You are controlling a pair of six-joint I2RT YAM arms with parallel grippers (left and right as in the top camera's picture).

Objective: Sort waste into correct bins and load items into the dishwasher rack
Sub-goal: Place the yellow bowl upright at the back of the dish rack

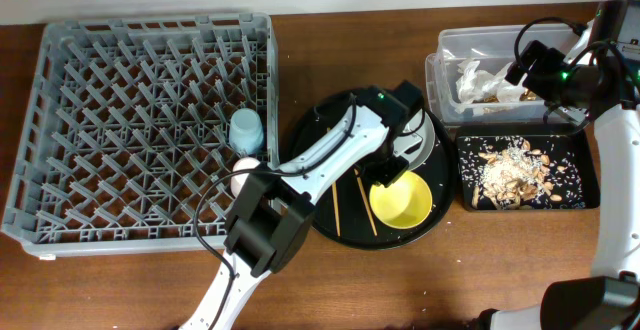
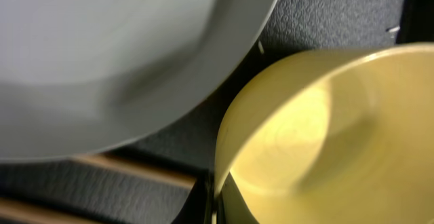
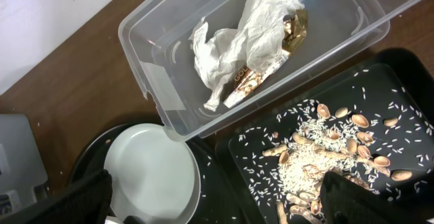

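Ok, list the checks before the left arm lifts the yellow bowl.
1. Left gripper at the rim of the yellow bowl: ok.
2. Its grip closed: ok.
3. Bowl empty: ok.
4. Plate apart from the bowl: ok.
5. Chopsticks clear of the bowl: cannot tell; one lies close.
6. Dishwasher rack has free pegs: ok.

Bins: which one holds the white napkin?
The clear tub: the napkin lies in it with the gold wrapper, while the black tray holds only loose scraps.
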